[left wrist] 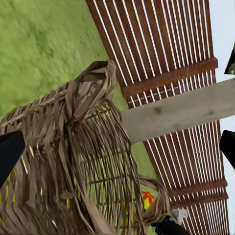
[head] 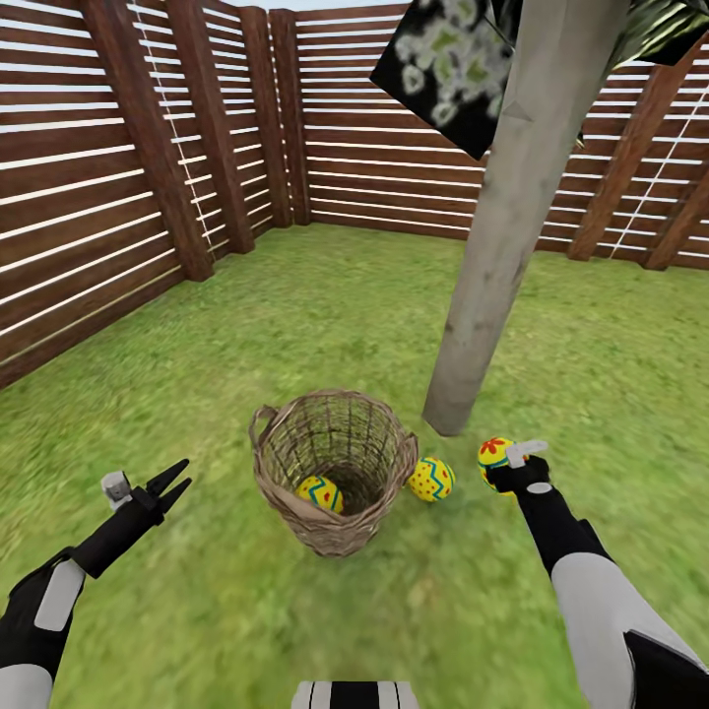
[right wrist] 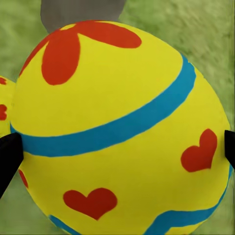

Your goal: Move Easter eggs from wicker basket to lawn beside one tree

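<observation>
One Easter egg [head: 320,493] lies inside the wicker basket [head: 335,471] on the lawn [head: 295,325]; a second egg [head: 431,480] rests on the grass just beside it. The right hand [head: 512,469] grips a third egg [right wrist: 122,132] near the tree [head: 502,246] trunk. The left hand [head: 162,489] hangs released, left of the basket. A slatted wooden fence [head: 118,167] bounds open grass behind.

Flat, even daylight fills every view, with no clear direction and almost no cast shadows under the wicker basket [head: 335,473] or the tree [head: 512,217]. The lawn [head: 295,315] smears soft toward the head view's edges. The fence [head: 108,158] slats run straight there, and rendered textures look coarse and blocky.
</observation>
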Tool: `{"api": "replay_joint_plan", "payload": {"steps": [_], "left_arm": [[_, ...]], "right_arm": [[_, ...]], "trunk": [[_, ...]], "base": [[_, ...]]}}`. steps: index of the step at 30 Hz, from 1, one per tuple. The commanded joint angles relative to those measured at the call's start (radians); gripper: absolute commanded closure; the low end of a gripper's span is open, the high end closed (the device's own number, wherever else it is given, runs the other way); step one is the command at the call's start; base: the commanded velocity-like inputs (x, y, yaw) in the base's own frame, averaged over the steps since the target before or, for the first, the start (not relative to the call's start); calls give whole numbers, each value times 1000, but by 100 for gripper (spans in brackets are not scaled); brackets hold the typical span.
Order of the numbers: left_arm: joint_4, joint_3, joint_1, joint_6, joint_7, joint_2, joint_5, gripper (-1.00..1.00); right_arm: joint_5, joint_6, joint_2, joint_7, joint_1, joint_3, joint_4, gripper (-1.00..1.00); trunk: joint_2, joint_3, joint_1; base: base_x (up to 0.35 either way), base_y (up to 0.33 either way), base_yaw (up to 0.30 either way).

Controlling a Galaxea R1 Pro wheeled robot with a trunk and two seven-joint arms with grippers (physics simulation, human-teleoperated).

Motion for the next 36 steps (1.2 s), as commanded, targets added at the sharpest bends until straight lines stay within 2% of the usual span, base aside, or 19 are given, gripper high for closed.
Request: {"api": "replay_joint_plan", "payload": {"steps": [1,3,5,7,9,14,17,20,24,29,36], "left_arm": [[1,1,0,8,-2,0,4,-100],[1,1,0,8,-3,1,4,-100],[1,1,0,8,-4,1,4,-100],[1,1,0,8,-5,0,5,-100],[1,0,0,8,-4,0,5,-100],[1,-1,0,8,-2,0,4,-100],[1,-1,0,8,-2,0,4,-100],[0,-1,0,8,-3,0,4,-100],[-1,0,0,8,-3,0,4,-100],[-1,1,0,8,-3,2,4,-100],[1,1,0,8,-3,2,4,-100]], "right_arm": [[9,3,9,1,0,-6,1,100],[7,3,15,-22,-1,-6,6,100],[8,6,16,-97,-14,-6,46,100],[9,4,15,-146,-56,-6,149,100],[10,3,15,-158,-91,-6,224,100],[11,4,18,-173,-140,-6,266,100],[13,4,32,-178,-178,-6,312,100],[12,5,34,-213,-195,-7,320,100],[9,14,49,-223,-213,-7,330,100],[-2,18,45,-276,-257,-9,367,100],[1,4,47,-281,-264,-9,365,100]], "trunk": [[0,-1,0],[0,-1,0],[0,-1,0],[0,-1,0],[-1,-8,1],[-2,-28,3],[-3,-39,4],[-3,-51,6],[-4,-66,8],[-5,-86,10],[-7,-113,13]], "base": [[30,-31,1],[9,-9,0],[2,-2,0],[0,0,0],[0,0,0],[0,0,0],[0,0,0],[0,0,0],[0,0,0],[0,0,0],[0,0,0]]}}
